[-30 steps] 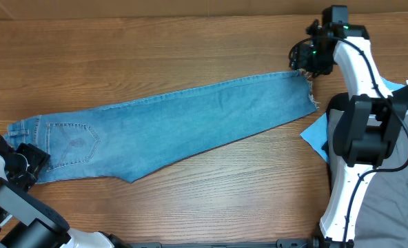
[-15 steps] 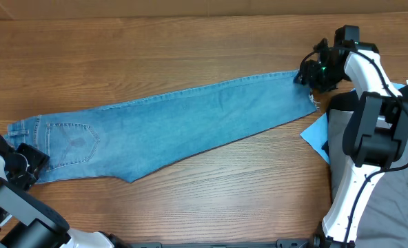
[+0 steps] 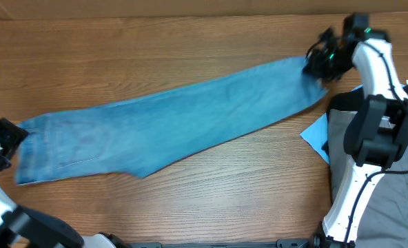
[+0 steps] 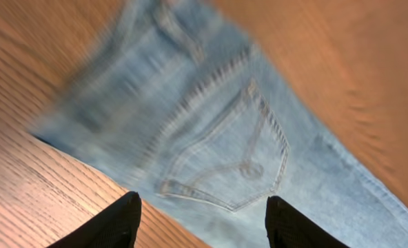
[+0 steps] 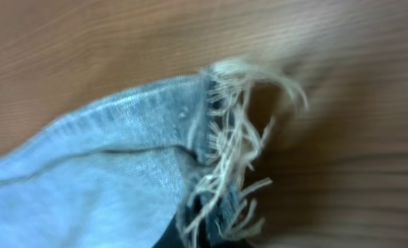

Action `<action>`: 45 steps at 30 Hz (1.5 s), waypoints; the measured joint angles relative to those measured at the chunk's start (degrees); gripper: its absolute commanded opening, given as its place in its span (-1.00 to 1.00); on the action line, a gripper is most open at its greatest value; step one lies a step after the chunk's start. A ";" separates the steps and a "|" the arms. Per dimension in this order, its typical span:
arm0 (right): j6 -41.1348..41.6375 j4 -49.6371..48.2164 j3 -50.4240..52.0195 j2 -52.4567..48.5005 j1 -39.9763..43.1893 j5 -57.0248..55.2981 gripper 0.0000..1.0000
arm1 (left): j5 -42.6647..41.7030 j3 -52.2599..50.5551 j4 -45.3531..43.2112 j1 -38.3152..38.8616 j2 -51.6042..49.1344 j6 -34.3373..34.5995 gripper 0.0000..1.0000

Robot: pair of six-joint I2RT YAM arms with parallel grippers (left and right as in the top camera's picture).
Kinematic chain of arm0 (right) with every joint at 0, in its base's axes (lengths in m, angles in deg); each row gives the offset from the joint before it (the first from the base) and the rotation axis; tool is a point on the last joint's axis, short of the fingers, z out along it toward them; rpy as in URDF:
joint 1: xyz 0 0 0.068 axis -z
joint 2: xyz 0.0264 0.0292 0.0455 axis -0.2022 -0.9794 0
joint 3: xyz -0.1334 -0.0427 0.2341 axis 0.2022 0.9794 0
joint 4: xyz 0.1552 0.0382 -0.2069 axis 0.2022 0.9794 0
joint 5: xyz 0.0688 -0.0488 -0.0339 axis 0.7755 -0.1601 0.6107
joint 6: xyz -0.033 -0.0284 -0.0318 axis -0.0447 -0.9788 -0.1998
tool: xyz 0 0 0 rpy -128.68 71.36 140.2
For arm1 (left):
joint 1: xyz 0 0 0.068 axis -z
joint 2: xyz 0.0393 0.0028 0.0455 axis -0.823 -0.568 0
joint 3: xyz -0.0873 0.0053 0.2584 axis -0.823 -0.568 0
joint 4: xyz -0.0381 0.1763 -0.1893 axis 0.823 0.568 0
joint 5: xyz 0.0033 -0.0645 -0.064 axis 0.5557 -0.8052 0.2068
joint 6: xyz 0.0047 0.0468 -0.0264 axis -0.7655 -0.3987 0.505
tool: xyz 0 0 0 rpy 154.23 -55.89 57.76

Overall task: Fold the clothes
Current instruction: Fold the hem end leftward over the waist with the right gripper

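The light-blue jeans point(image 3: 169, 120) lie stretched across the wooden table, waist at the left, ankle at the far right. My right gripper point(image 3: 321, 63) is shut on the frayed whitish ankle hem point(image 5: 231, 148), which hides most of its fingers; the hem is lifted slightly off the wood. My left gripper point(image 3: 1, 141) hovers just off the waist end, open, holding nothing. In the left wrist view its gripper point(image 4: 204, 227) hangs over the waist edge, one black fingertip point(image 4: 114, 224) above bare wood and the back pocket point(image 4: 225, 158) ahead. That view is motion-blurred.
A blue cloth corner point(image 3: 318, 134) sticks out beside the right arm's base point(image 3: 369, 138). A grey garment point(image 3: 390, 200) lies at the right edge of the table, under that arm. Bare wood point(image 3: 156, 41) stretches beyond the jeans.
The right gripper closed on the ankle hem and drew it right and away, shifting the whole jeans rightward. The left gripper moved up and left, off the waist.
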State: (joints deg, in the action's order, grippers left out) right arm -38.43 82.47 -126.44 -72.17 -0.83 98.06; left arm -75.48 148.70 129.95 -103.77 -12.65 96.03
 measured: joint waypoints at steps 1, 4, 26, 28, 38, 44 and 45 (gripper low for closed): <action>0.46 1.75 -3.48 0.02 0.48 -1.38 -0.92 | -0.46 0.55 0.39 0.00 1.11 0.00 0.21; 1.73 6.84 -13.22 0.70 2.56 -6.12 -0.92 | -1.53 1.22 0.83 0.00 4.63 -0.02 0.22; 13.55 4.15 -24.50 10.75 -41.59 -5.81 -0.92 | -8.55 1.64 1.92 0.76 16.98 -1.29 0.37; 15.47 2.75 -24.50 9.01 -45.68 -7.08 -0.92 | -8.55 1.77 1.84 0.76 17.59 -1.29 0.36; 20.74 -13.33 -24.28 -4.63 -56.94 -8.63 -0.28 | -8.55 1.86 1.90 0.76 17.66 -1.31 0.36; 21.44 -18.69 -24.26 -7.30 -60.98 -4.31 -0.44 | -8.55 1.86 2.29 0.76 17.66 -1.31 0.37; 21.42 -18.47 -24.26 -7.39 -61.61 -3.56 -0.40 | -8.55 1.86 2.29 0.76 17.66 -1.29 0.38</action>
State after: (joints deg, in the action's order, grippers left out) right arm -17.01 64.00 -150.70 -79.56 -62.45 94.50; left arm -84.03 150.56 132.24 -103.00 5.01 94.74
